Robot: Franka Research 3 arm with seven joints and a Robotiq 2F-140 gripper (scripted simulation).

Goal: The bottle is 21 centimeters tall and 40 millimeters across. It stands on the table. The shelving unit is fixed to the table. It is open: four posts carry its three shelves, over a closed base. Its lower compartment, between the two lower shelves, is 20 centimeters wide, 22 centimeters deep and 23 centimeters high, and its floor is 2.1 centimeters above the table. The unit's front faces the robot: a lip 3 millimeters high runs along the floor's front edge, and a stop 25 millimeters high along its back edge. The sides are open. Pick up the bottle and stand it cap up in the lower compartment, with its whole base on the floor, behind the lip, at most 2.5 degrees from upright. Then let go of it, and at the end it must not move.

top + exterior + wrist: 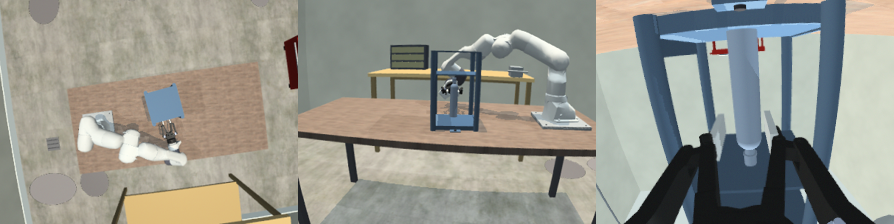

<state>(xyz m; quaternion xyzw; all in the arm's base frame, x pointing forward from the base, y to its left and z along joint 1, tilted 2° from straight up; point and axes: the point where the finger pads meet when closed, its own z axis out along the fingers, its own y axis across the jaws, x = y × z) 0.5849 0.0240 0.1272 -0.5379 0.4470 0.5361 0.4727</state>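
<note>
The grey bottle (pixel 454 99) stands cap up on the floor of the lower compartment of the blue shelving unit, which I see from above in the overhead view (pixel 164 104). In the wrist view the bottle (pixel 745 96) runs away from me, with its cap end nearest the fingers. My gripper (pixel 744 121) is at the unit's front side, level with the bottle's upper part. Its fingers stand a little wider than the bottle, with a narrow gap on each side. From above, the gripper (pixel 167 127) reaches just under the top shelf's front edge.
The unit's four blue posts (pixel 830 76) flank the gripper on both sides. The middle shelf (pixel 456 74) sits just above the bottle's cap. The arm's base plate (pixel 560 121) is at one end of the table. A yellow table (pixel 449 75) with a crate stands behind.
</note>
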